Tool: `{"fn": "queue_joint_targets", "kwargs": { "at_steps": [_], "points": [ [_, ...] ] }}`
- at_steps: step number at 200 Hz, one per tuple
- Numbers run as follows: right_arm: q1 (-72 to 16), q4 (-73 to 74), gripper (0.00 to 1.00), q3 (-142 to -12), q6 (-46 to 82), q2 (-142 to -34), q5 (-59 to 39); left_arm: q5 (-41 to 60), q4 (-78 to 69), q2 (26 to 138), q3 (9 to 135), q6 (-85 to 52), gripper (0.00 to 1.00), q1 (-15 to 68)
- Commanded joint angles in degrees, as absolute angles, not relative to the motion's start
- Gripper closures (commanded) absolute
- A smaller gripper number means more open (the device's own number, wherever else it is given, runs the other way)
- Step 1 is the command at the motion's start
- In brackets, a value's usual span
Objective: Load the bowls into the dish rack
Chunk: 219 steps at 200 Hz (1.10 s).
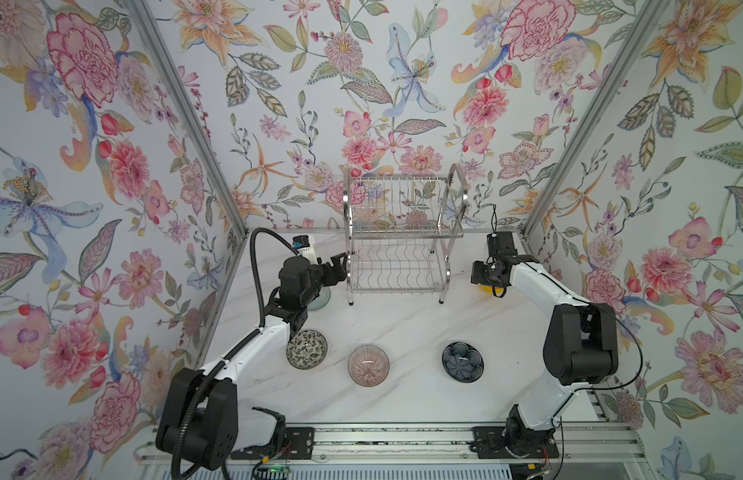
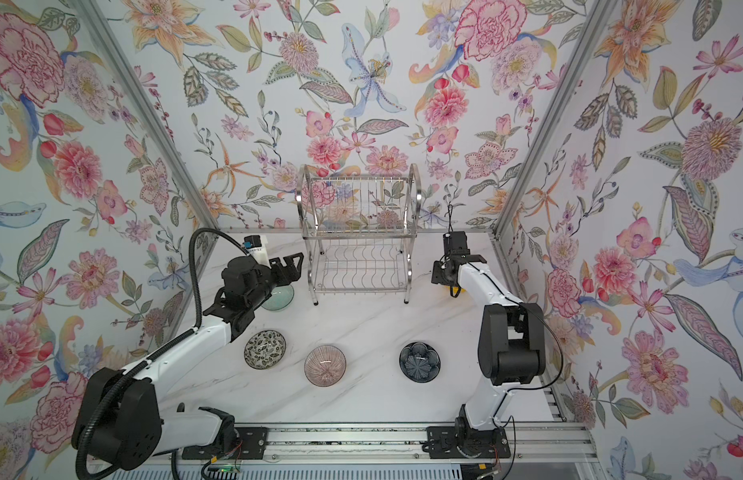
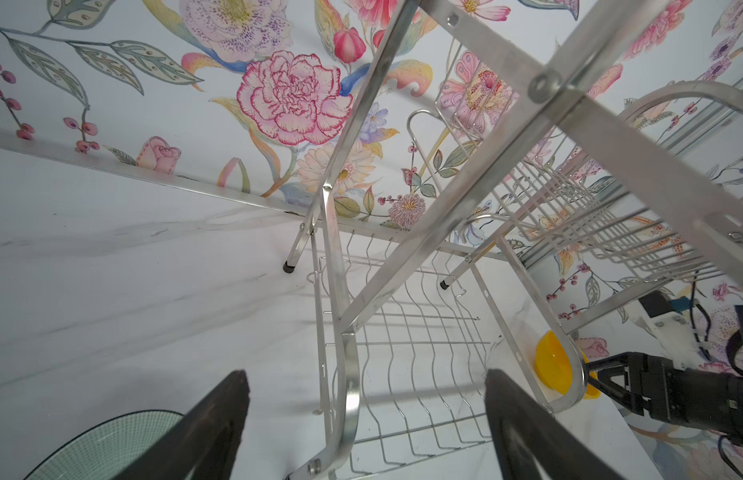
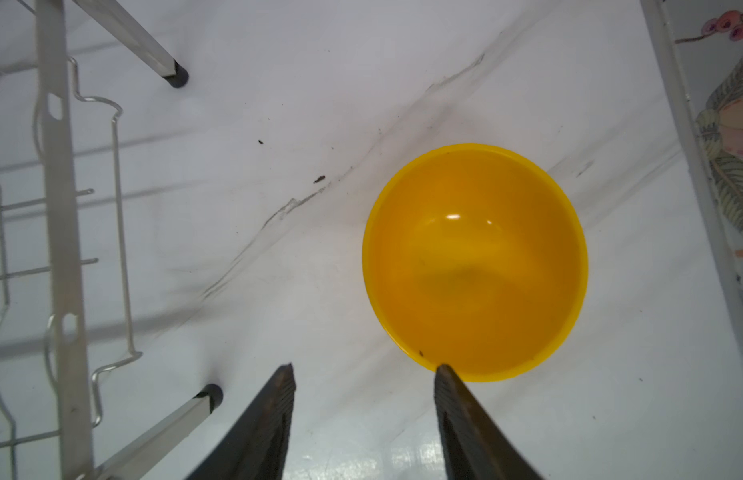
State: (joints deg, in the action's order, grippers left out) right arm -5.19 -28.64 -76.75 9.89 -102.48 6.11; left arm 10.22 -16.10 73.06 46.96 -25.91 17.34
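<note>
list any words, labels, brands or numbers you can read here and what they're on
No readable text in any view.
The dish rack is bare steel; the yellow bowl, speckled bowl, pink bowl and navy bowl show only colour or pattern.
The small green-lit board by the front rail is too small to read.

shiny steel wire dish rack [image 3: 457,191], glossy yellow plastic bowl [image 4: 475,262], smooth marbled tabletop [image 1: 403,324]

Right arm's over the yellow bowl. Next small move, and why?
Probably lower the right gripper so its jaws straddle the near rim of the yellow bowl, then close. The jaws stand open, one tip at that rim; the bowl sits upright on the table.
</note>
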Motion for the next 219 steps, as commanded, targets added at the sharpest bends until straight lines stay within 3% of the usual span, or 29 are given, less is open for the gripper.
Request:
{"fn": "queue_joint_targets", "kwargs": {
  "at_steps": [1, 63, 94, 139, 219],
  "points": [
    [-5.0, -33.7, 0.44, -79.8, 5.1, -104.4, 8.0, 15.2, -6.8, 69.1, 49.3, -21.3, 0.07, 16.1],
    [-3.9, -37.2, 0.45, -85.9, -2.2, -110.7, 7.9, 31.6, 10.1, 68.1, 55.1, -7.7, 0.03, 15.0],
    [-3.3, -37.5, 0.45, -87.7, -5.6, -113.1, 7.9, 38.5, 8.9, 67.4, 53.3, -5.2, 0.03, 15.0],
    [-3.3, -37.2, 0.52, -89.8, -9.9, -116.1, 6.6, 42.1, 5.0, 68.5, 51.6, -5.6, 0.03, 14.5],
    [-4.0, -35.5, 0.60, -89.2, -13.6, -117.6, 5.5, 38.5, 3.0, 66.8, 49.4, -5.9, 0.01, 12.5]
  ]
}}
